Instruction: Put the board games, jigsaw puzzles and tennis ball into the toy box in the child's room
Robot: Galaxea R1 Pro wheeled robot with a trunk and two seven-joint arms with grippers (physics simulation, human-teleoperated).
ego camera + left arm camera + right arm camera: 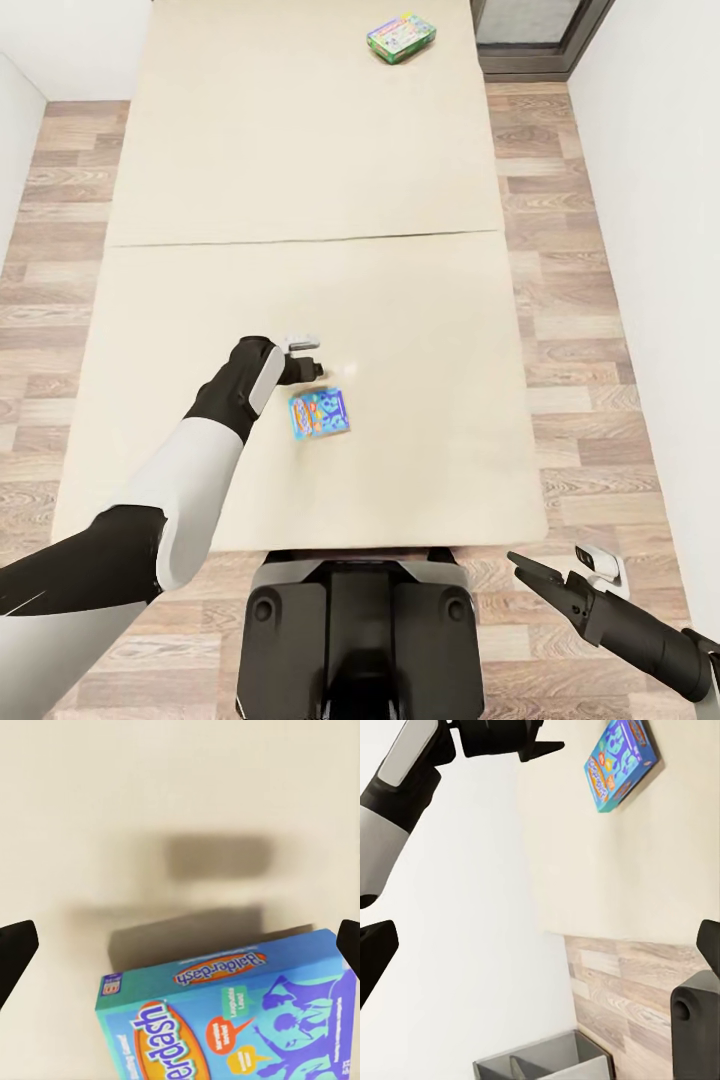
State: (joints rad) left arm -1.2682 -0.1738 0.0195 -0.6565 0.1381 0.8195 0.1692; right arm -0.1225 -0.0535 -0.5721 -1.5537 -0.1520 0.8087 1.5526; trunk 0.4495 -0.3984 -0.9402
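Observation:
Two board games lie on the cream bed (300,180). A blue Balderdash box (320,413) rests flat near the bed's front half. It also appears in the left wrist view (232,1012) and in the right wrist view (619,761). A green multicoloured box (401,37) sits at the bed's far end. My left gripper (308,366) hovers just beyond the blue box, open, and its dark fingertips (15,949) stand wide apart with nothing between them. My right gripper (535,572) is open over the floor off the bed's near right corner, holding nothing.
Wood plank floor (590,330) runs along both sides of the bed, with white walls close on the left and right. A dark-framed glass panel (540,40) stands at the far right. My base (360,630) is against the bed's near edge.

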